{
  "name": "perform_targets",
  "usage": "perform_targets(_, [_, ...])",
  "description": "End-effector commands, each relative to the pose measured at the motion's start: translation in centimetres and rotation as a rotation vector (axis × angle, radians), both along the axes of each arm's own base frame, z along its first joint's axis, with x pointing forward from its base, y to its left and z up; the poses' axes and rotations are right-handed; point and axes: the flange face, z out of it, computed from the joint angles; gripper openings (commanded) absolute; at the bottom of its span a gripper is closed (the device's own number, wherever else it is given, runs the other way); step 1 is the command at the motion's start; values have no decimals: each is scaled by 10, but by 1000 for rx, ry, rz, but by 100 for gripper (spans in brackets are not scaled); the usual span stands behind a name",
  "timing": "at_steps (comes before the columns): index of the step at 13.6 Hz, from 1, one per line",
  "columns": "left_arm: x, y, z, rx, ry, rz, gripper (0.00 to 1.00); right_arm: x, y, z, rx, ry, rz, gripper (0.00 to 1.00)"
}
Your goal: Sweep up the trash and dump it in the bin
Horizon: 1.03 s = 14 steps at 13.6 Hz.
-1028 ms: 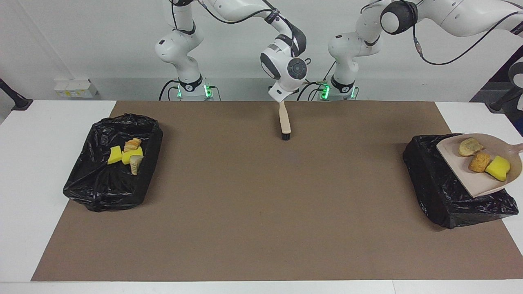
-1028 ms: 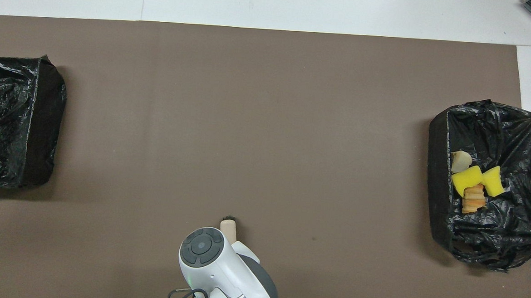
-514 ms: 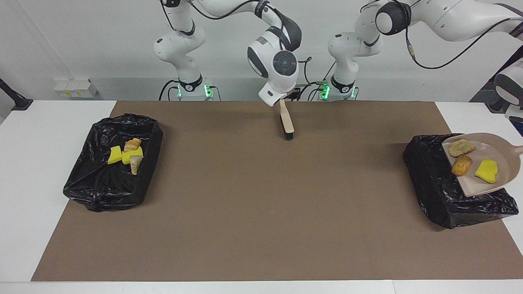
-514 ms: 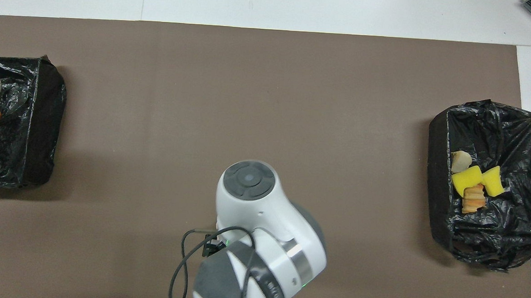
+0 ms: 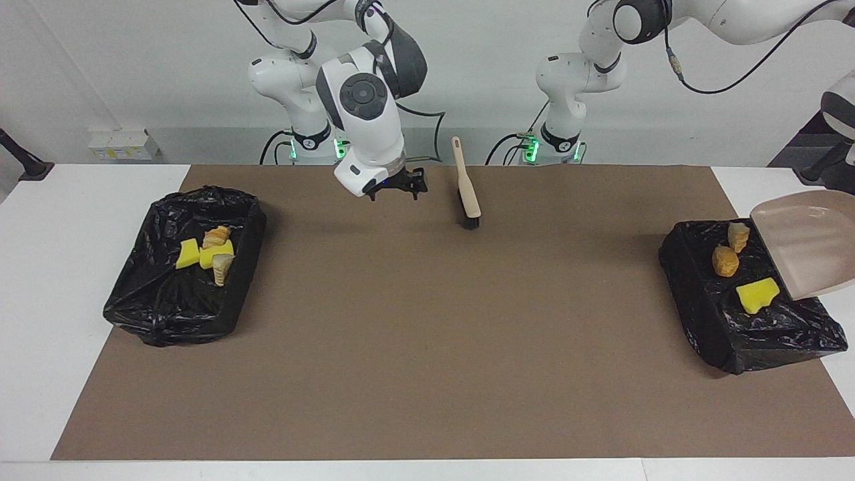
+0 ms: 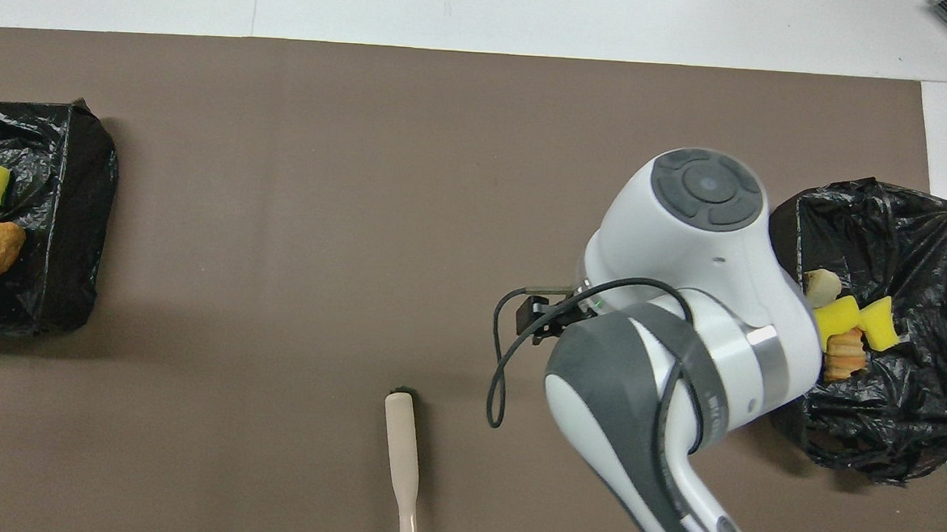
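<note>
Trash is split between two black-lined bins, one at each end of the brown mat [image 5: 427, 334] on the bench [image 5: 80, 267]. Taking the mat as landmark: the bin at the left arm's end [image 5: 715, 321] holds three pieces, a pale tan lump [image 5: 737, 236], an orange-brown lump [image 5: 724, 261] and a yellow sponge chunk [image 5: 757, 294]. In the overhead view these same pieces are seen at that bin's edge of the frame. The bin at the right arm's end [image 5: 174, 314] holds four pieces: two yellow sponge chunks [image 5: 188, 254], a ridged orange-tan lump [image 5: 217, 235] and a pale wedge [image 5: 222, 268].

Dustpan [image 5: 801, 250] is seen tilted steeply over the bin at the left arm's end, its open mouth facing down toward the liner, with no pieces on it. The left end effector is closed on the dustpan.

Brush [image 5: 465, 184] is seen near the mat's robot-side edge, about midway along it, bristles down on the mat, handle leaning up; nothing is gripping it.

Right end effector [image 5: 397, 190] is held above the mat beside the brush, toward the right arm's end, clear of the brush. Its fingers are apart and nothing is between them.
</note>
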Motion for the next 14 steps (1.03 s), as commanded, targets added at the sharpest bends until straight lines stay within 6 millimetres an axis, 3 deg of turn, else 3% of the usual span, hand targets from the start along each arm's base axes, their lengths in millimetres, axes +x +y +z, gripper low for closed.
perform_targets(1, [-7, -12, 8, 33, 14, -10, 0, 32, -74, 3, -9, -36, 6, 100])
perform_targets(2, [-7, -17, 10, 28, 16, -15, 0, 42, -102, 6, -8, -63, 12, 100])
perform_targets(4, [-1, -55, 17, -12, 15, -49, 0, 58, -160, 9, -24, -110, -2, 100])
perform_targets(6, [5, -87, 7, -49, 31, -78, 0, 72, -193, 32, -67, -167, 83, 100])
perform_targets(8, [2, -119, -7, -157, -24, 8, 0, 75, -234, 54, -92, -198, 131, 100])
perform_targets(9, [2, -149, -17, -198, -34, 5, 0, 75, -253, 65, -92, -216, 122, 100])
perform_targets(10, [3, -175, -23, -217, -41, -2, 0, 75, -267, 79, -100, -241, 104, 100])
perform_targets(12, [4, -204, -30, -286, -85, 61, 0, 73, -286, 90, -110, -261, 71, 100])
perform_targets(14, [4, -244, -39, -345, -117, 133, 0, 53, -293, 129, -107, -323, 29, 100])
